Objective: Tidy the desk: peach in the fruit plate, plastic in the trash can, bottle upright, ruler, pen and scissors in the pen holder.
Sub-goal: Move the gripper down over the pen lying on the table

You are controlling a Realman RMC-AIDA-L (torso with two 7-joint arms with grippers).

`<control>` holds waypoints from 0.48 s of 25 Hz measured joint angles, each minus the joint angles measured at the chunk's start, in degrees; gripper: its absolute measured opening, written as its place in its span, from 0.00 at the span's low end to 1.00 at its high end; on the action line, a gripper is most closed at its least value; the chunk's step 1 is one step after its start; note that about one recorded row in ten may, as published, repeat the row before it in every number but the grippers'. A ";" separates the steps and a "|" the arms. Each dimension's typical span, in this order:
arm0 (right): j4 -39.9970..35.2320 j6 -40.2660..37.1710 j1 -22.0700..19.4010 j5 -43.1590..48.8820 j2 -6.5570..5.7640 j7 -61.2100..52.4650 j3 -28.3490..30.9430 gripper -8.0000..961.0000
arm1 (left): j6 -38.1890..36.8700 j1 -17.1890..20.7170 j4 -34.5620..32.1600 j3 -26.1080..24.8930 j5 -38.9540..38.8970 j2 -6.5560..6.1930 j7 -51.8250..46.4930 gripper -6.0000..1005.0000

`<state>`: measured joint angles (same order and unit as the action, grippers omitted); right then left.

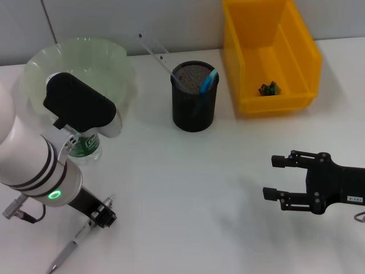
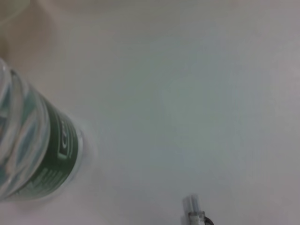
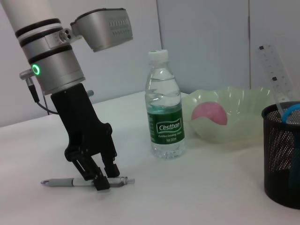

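Pen [image 3: 86, 182] is the one item left lying flat on the tabletop [image 1: 188, 188], at the near left, while the ruler [image 1: 154, 50] and scissors [image 1: 209, 81] already stand in the pen holder [image 1: 194, 97], so it is judged the current target. The left pincer [image 3: 101, 180] is angled steeply down, its fingertips closing around the pen's barrel near the clip end. The right pincer [image 1: 278, 177] is held released, low at the near right, apparently idle.

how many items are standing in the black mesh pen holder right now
2: a clear plastic ruler leaning out toward the green bowl side, and blue-handled scissors on the yellow bin side of the black mesh pen holder. Its walls may hide more.
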<state>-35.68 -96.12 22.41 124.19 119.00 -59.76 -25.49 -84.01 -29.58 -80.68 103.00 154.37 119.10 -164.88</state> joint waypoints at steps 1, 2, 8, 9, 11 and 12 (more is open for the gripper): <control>0.00 0.00 0.00 0.00 0.00 0.00 0.00 0.79 | 0.00 -0.04 0.00 0.00 0.01 0.00 0.00 0.43; 0.00 0.00 0.00 0.00 0.00 0.00 0.00 0.79 | 0.00 -0.06 0.00 0.00 0.01 0.00 0.00 0.41; 0.00 0.04 -0.17 0.00 0.00 0.00 0.00 0.79 | -0.01 -0.24 0.00 0.00 0.16 0.00 0.00 0.37; 0.00 0.05 -0.18 0.00 0.00 0.00 0.00 0.79 | -0.01 -0.29 0.04 0.00 0.19 0.00 0.00 0.37; 0.00 0.05 -0.18 0.00 0.00 0.00 0.00 0.79 | -0.01 -0.38 0.35 0.00 0.21 0.00 0.00 0.36; 0.00 0.05 -0.18 0.00 0.00 0.00 0.00 0.79 | -0.01 -0.41 0.44 0.00 0.22 0.00 0.00 0.36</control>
<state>-35.68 -96.06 22.23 124.19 119.00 -59.76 -25.49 -84.02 -29.98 -80.24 103.01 154.60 119.09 -164.89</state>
